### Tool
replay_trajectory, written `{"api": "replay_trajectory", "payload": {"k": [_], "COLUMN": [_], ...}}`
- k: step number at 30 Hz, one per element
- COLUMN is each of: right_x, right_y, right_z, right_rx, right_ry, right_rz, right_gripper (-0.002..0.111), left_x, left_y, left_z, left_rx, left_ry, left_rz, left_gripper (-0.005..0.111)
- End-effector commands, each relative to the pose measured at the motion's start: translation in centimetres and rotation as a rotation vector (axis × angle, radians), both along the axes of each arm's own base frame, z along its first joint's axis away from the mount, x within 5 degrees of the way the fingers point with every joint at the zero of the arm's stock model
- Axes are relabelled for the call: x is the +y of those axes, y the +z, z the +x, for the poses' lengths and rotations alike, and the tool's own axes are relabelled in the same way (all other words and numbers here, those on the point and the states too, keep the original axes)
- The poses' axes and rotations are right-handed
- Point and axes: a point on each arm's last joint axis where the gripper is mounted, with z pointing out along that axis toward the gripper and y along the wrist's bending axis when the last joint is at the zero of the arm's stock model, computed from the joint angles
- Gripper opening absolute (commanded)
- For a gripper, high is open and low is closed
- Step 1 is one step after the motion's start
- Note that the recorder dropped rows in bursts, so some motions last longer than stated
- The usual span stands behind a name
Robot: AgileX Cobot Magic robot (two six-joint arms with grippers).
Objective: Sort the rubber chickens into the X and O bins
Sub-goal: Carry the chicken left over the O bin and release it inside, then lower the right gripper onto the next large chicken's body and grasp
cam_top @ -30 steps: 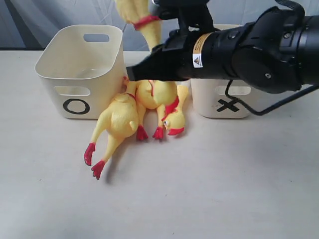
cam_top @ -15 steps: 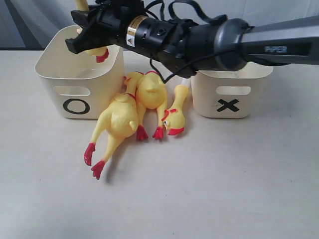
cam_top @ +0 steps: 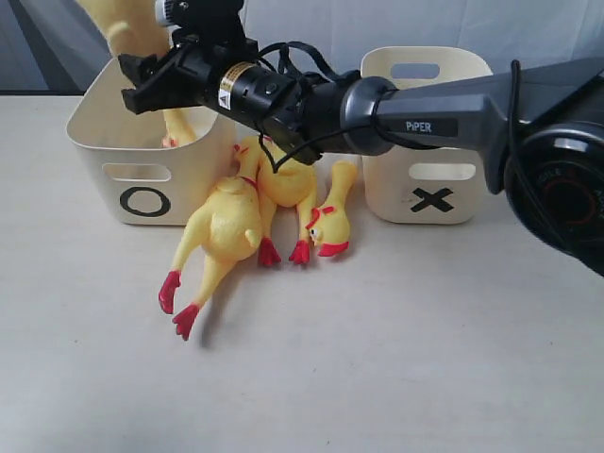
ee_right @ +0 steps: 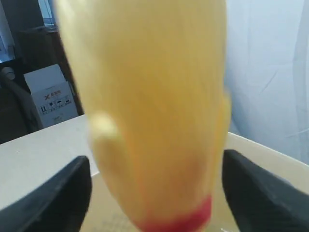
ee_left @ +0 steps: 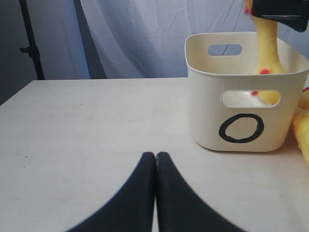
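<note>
1. Since the right gripper (cam_top: 140,83) reaches across the middle and is letting go of the chicken (cam_top: 123,26) above the O bin (cam_top: 146,179), the step in hand looks like a drop into that tub.
2. To do it well, I judge the claw should open only with the toy's whole length inside the rim. Its bulky body stands above the claw, so it could tip outward over the wall.
3. The lower end already hangs inside the bin; the left wrist view shows it through the slot handle.
4. The left gripper (ee_left: 155,166) has its fingers pressed together on nothing, well above the table (cam_top: 425,359), apart from the bin.
5. The toy is soft yellow rubber with red markings. It looks floppy and likely to bounce.
6. The loose chickens (cam_top: 283,203) lie heaped between the O bin and the X bin (cam_top: 429,179), touching one another.
</note>
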Motion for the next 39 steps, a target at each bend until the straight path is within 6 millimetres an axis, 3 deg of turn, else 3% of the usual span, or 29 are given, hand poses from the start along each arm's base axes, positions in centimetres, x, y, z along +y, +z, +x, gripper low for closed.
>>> {"api": "replay_trajectory", "payload": {"k": [1, 4, 7, 10, 13, 15, 17, 21, 26, 30, 35, 39], "right_x": [-0.1, -0.3, -1.0, -2.4, -4.5, -5.7, -6.4, -6.0, -3.8, -2.1, -0.8, -0.4], "right_y": [1.8, 3.5, 5.6, 7.4, 7.8, 7.3, 6.3, 4.5, 3.0, 1.1, -1.7, -3.4], "right_z": [0.0, -0.3, -0.7, -1.3, -2.0, -2.6, -3.4, -5.2, -6.3, -6.2, -6.2, -6.3], "right_rx": [-0.032, -0.026, 0.018, 0.077, 0.104, 0.128, 0.229, 0.406, 0.536, 0.529, 0.609, 0.683], "right_ry": [0.0, 0.002, -0.028, -0.1, -0.203, -0.238, -0.217, -0.012, 0.104, 0.116, 0.112, 0.114], "right_rz": [0.046, 0.092, 0.065, -0.131, -0.473, -0.716, -0.852, -0.928, -0.775, -0.715, -0.661, -0.628], "right_gripper": [0.071, 0.061, 0.058, 0.058, 0.058, 0.058, 0.058, 0.058, 0.058, 0.059, 0.077, 0.077], "left_x": [0.0, 0.0, 0.0, 0.0, 0.0, 0.0, 0.0, 0.0, 0.0, 0.0, 0.0, 0.0], "left_y": [0.2, 0.2, 0.2, 0.2, 0.2, 0.2, 0.2, 0.2, 0.2, 0.2, 0.2, 0.2], "left_z": [0.0, 0.0, 0.0, 0.0, 0.0, 0.0, 0.0, 0.0, 0.0, 0.0, 0.0, 0.0], "left_rx": [-0.022, -0.022, -0.022, -0.022, -0.022, -0.022, -0.022, -0.022, -0.022, -0.022, -0.022, -0.022], "left_ry": [-0.003, -0.003, -0.003, -0.003, -0.003, -0.003, -0.003, -0.003, -0.003, -0.003, -0.003, -0.003], "left_rz": [-0.007, -0.007, -0.007, -0.007, -0.007, -0.007, -0.007, -0.007, -0.007, -0.007, -0.007, -0.007], "left_gripper": [0.0, 0.0, 0.0, 0.0, 0.0, 0.0, 0.0, 0.0, 0.0, 0.0, 0.0, 0.0]}}
